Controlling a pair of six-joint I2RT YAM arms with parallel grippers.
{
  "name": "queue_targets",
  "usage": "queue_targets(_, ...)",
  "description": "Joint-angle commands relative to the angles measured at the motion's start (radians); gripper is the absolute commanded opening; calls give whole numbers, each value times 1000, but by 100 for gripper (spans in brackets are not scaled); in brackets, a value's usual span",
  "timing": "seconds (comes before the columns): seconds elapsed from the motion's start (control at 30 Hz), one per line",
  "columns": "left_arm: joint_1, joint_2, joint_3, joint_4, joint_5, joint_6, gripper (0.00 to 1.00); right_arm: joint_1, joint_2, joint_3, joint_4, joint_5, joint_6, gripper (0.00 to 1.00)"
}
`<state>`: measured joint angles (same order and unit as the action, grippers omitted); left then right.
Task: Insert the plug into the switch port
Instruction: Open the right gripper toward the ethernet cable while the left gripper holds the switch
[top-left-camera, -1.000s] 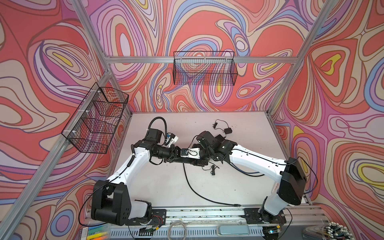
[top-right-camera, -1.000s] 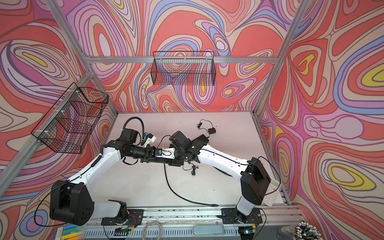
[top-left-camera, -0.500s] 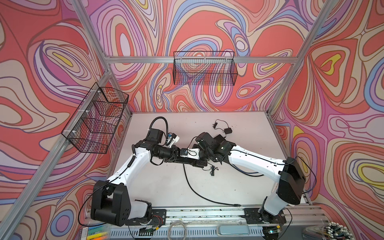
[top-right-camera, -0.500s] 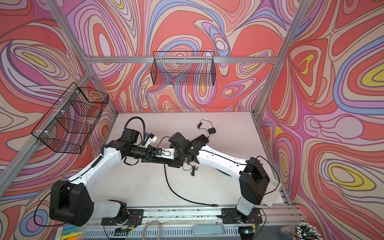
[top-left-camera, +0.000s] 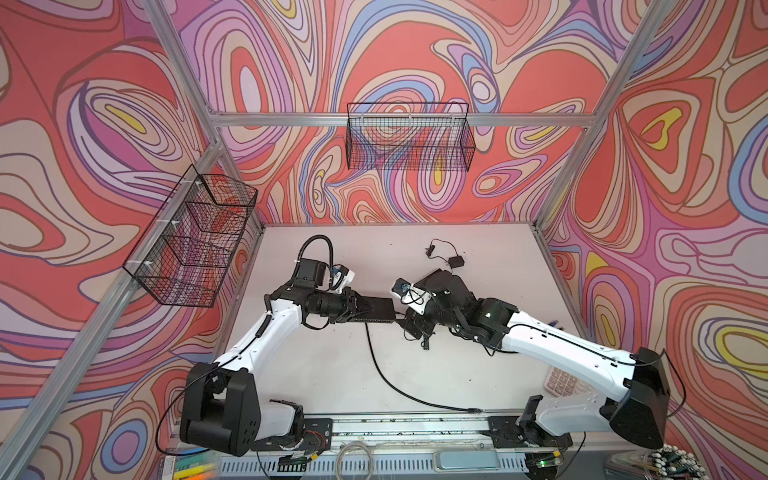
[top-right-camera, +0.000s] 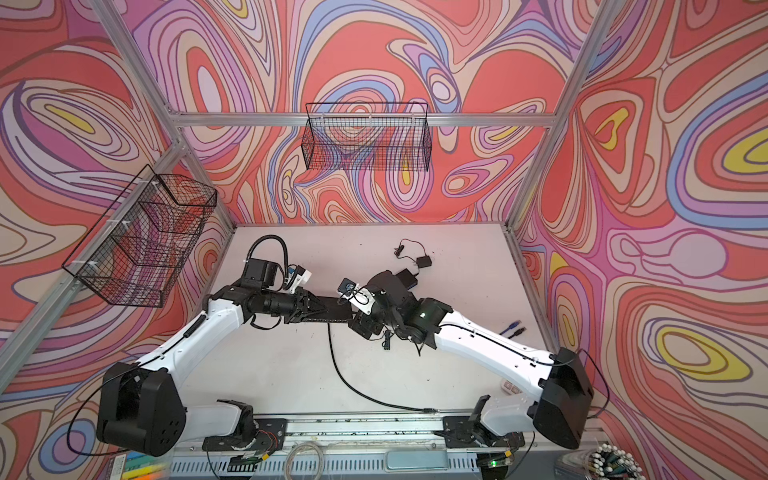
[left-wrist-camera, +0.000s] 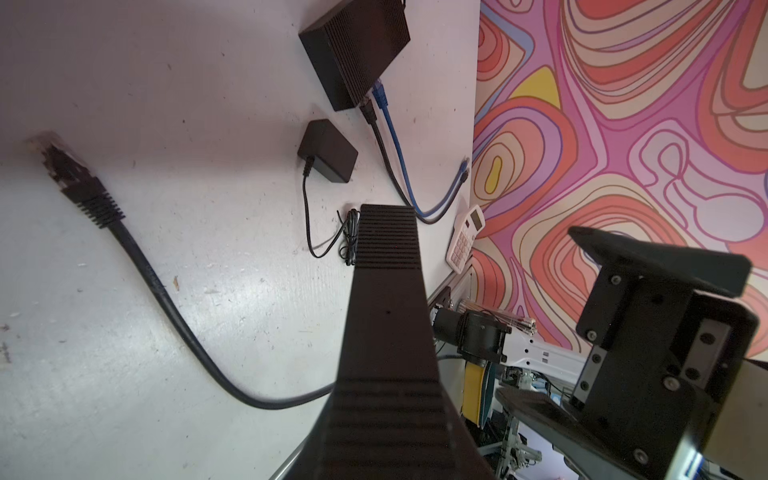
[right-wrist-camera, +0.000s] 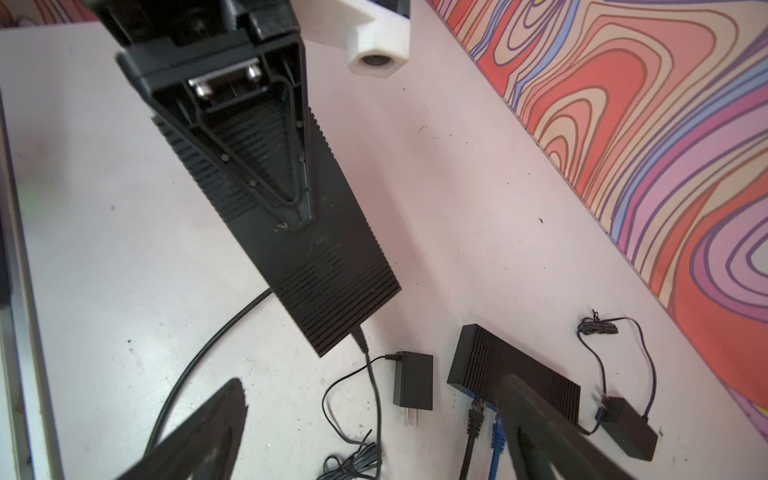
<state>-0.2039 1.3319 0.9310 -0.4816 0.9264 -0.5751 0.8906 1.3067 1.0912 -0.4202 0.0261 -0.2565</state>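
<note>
The switch was held off the table by one end, clamped between the closed jaws of the left gripper. The right gripper was seen just past the switch's free end, its jaws spread wide and nothing held in them. The plug was seen lying on the table beneath the switch, not inserted. Its black cable was seen running toward the front edge.
</note>
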Motion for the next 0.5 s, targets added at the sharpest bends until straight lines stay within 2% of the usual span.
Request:
queue_targets(0.0,-2,4,12,141,-54,-84,15,-4,-65,-24,-24,-24,171,98)
queue_targets(0.17,1,75,54,208,-160,-151,14,-4,-62,-61,-60,-157,314,98)
queue_targets(0.3,2,137,91,212,-249,-179,14,-4,-42,-122,-11,-255,432,98)
queue_targets(0.4,1,165,111,245,-280,-187,14,-3,-40,-191,78,-264,512,98)
queue_targets(0.47,4,174,125,247,-309,-189,14,-3,-35,-234,147,-227,565,98)
